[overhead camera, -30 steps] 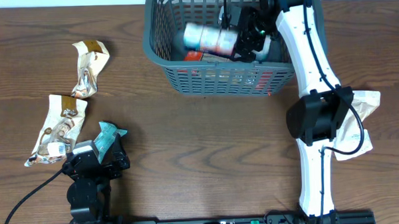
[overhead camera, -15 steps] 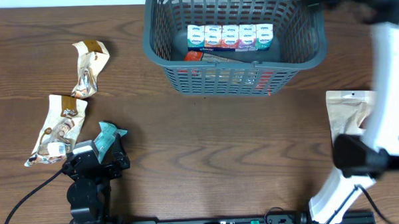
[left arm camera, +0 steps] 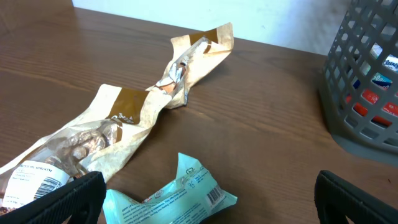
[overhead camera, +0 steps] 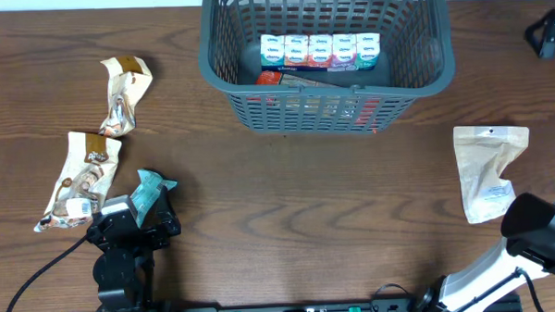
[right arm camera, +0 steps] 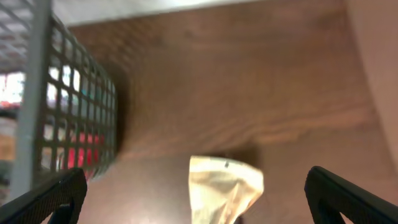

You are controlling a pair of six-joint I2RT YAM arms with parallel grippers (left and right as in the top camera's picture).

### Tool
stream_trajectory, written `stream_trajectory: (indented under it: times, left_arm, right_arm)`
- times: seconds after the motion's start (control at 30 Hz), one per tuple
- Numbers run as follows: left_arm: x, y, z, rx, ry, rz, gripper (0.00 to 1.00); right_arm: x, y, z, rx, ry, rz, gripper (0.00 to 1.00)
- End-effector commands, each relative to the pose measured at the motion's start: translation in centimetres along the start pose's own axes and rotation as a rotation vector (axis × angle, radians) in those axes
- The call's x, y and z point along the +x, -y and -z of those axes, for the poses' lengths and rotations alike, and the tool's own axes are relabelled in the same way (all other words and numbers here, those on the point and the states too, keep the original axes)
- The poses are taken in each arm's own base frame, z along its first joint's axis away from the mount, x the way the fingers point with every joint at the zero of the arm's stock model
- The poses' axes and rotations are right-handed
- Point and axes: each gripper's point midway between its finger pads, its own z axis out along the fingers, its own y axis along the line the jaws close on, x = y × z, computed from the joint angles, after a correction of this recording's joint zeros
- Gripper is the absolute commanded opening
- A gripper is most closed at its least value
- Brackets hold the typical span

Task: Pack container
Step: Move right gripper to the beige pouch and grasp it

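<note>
Bright, even light from above covers the desk (overhead camera: 288, 202), leaving only a soft, short shadow beneath the container (overhead camera: 327, 113). Overhead and left wrist views are sharp. The right wrist view is smeared with motion blur; lattice and pale pouch (right arm camera: 224, 186) look soft-edged.

A dark wood-grain table (overhead camera: 307, 192) meets a plain white wall (left arm camera: 249, 18).

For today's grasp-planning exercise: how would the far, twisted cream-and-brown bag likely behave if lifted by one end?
The twisted bag is creased and wrung mid-length, so it would probably flop and sag. It lies nearly flat, so it is likely light. Its shiny film may slip.
</note>
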Motion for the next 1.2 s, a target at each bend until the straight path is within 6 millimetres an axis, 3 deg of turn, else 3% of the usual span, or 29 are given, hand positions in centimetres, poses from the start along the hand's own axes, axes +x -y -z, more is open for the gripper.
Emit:
stream_trajectory:
  times: [0.0,0.2,0.37,0.53,0.83,0.93,1.03,1.17]
  left_arm:
    - [0.8,-0.5,-0.2,-0.022,-0.019,0.008,0.99]
    - [0.8,-0.5,-0.2,-0.022,-0.019,0.008,0.99]
    - [0.8,-0.5,-0.2,-0.022,-0.019,0.008,0.99]
    - [0.8,-0.5,-0.2,-0.022,-0.02,0.008,0.99]
    - [0.8,-0.5,-0.2,-0.022,-0.02,0.008,0.99]
    - [0.8,-0.5,-0.2,-0.023,-0.021,0.008,0.99]
    - [0.8,-0.5,-0.2,-0.023,-0.021,0.008,0.99]
    - [0.9,-0.5,-0.2,-0.023,-0.022,0.008,0.99]
  right_arm:
    - [2.6,-0.1,-2.1,-0.034,-0.112,-0.044,0.99]
    - [8.2,-0.8,-5.2,-0.098,-0.324,-0.102,0.99]
    - [12.2,-2.0,-5.9,-0.136,-0.441,-0.134,0.99]
    - [15.2,-3.3,-4.7,-0.151,-0.492,-0.178,0.99]
    - [21.0,-6.2,-0.6,-0.133,-0.517,-0.151,0.99]
    - [22.7,-4.7,-0.2,-0.013,-0.537,-0.136,0.99]
    - [24.2,-0.9,0.4,0.242,-0.598,-0.194,0.99]
    - [23.7,1.6,0.0,0.357,-0.591,-0.18,0.99]
